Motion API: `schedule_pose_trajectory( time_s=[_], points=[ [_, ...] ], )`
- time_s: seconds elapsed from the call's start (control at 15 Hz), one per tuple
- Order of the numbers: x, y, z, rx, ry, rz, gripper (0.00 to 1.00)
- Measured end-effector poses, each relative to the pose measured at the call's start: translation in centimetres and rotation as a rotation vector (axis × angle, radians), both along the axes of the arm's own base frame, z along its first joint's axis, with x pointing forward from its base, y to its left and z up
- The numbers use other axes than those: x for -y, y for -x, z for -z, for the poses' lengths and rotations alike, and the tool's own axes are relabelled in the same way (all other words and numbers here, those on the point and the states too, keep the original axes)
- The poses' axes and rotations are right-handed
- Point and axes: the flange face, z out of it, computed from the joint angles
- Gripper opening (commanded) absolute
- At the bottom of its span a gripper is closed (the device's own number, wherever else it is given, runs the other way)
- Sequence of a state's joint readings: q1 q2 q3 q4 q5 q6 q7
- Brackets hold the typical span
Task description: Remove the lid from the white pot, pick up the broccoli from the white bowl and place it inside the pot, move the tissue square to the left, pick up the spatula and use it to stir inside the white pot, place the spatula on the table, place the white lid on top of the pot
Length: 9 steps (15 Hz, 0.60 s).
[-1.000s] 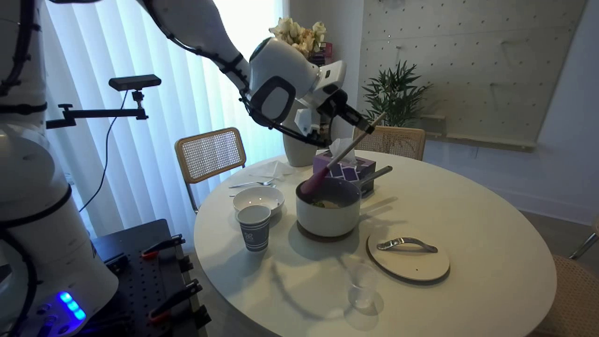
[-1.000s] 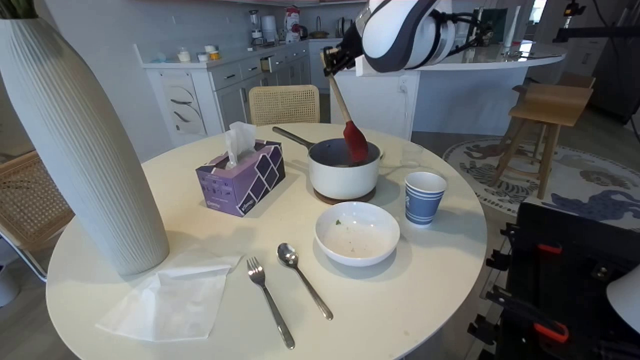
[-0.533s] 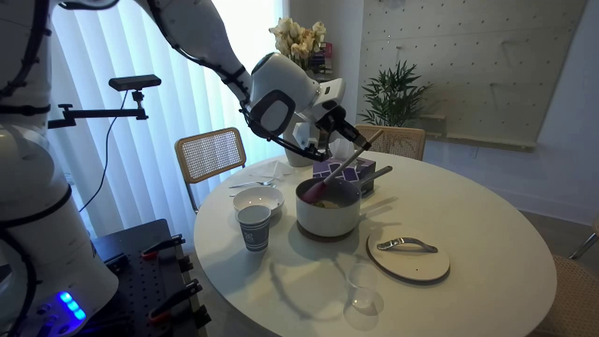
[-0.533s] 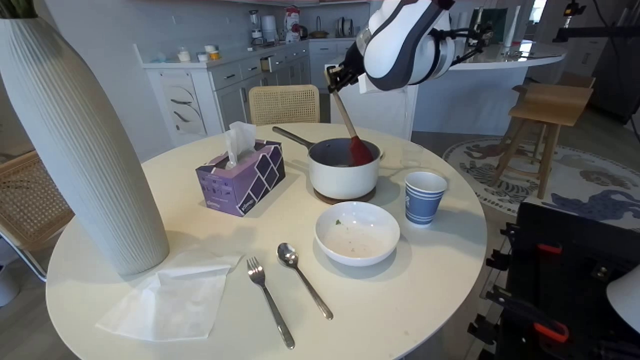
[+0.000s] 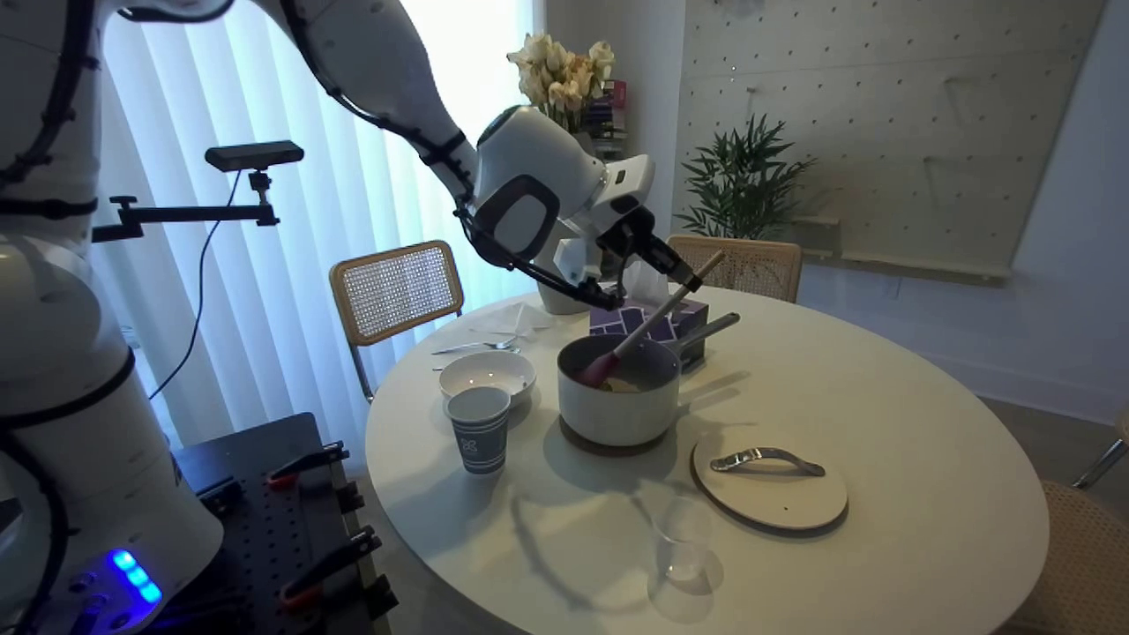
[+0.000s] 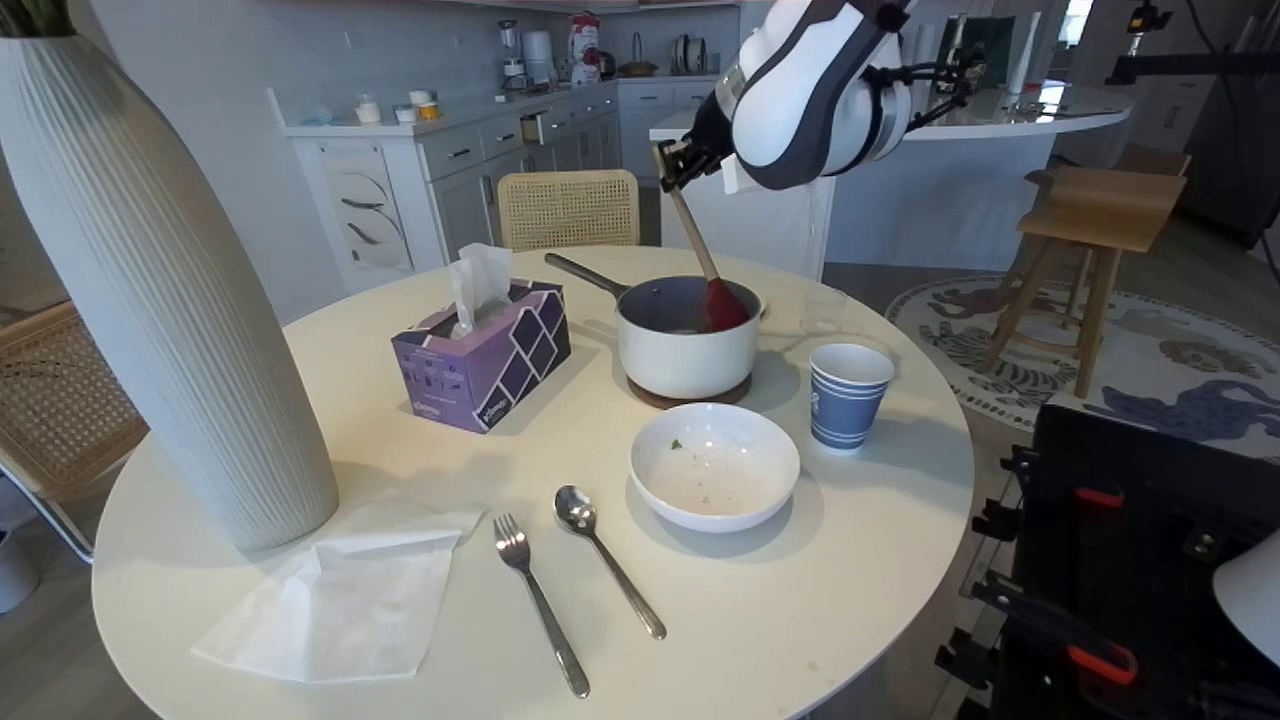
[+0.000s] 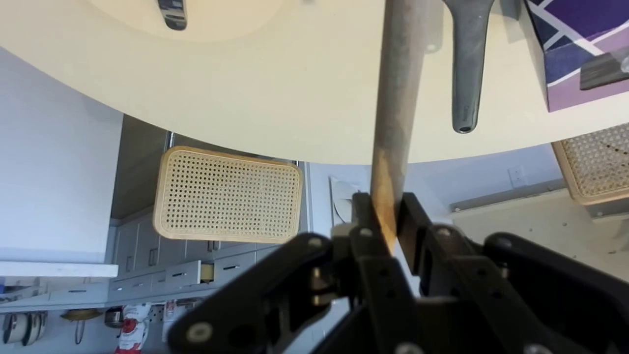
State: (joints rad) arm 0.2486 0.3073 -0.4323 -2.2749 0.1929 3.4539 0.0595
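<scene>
My gripper point(image 7: 385, 209) is shut on the wooden handle of the spatula point(image 7: 399, 88), near its upper end. In both exterior views the gripper point(image 5: 691, 280) point(image 6: 672, 175) is above the white pot point(image 5: 619, 414) point(image 6: 687, 365). The spatula's red head point(image 6: 724, 305) is tilted down inside the pot; its lower tip is hidden by the rim. Some pale food point(image 5: 622, 385) shows inside the pot; I cannot make out broccoli clearly. The lid point(image 5: 767, 498) lies flat on the table. The white bowl point(image 6: 715, 480) holds only small green bits. The purple tissue box point(image 6: 480, 360) stands beside the pot.
The pot's grey handle point(image 7: 467, 73) points out beside the tissue box. A paper cup point(image 6: 850, 395) and a clear cup point(image 5: 682, 542) stand near the pot. A tall vase point(image 6: 180, 300), a napkin point(image 6: 340, 600), a fork point(image 6: 540, 600) and a spoon point(image 6: 610, 560) are on the table.
My gripper has come down, still holding the spatula. The red head has gone lower into the pot and shifted slightly across it. The pot, lid, bowl and tissue box have not moved.
</scene>
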Motion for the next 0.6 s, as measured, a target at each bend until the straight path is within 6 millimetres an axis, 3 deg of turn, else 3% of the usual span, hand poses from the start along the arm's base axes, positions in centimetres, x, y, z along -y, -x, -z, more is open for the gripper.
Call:
schedule_pose_trajectory(
  time_s=[0.33,0.6],
  points=[
    [0.2,0.0,2.3,-0.041,0.01,0.003,0.04],
    [0.2,-0.4,3.0,-0.05,0.016,0.002,0.04]
  ],
)
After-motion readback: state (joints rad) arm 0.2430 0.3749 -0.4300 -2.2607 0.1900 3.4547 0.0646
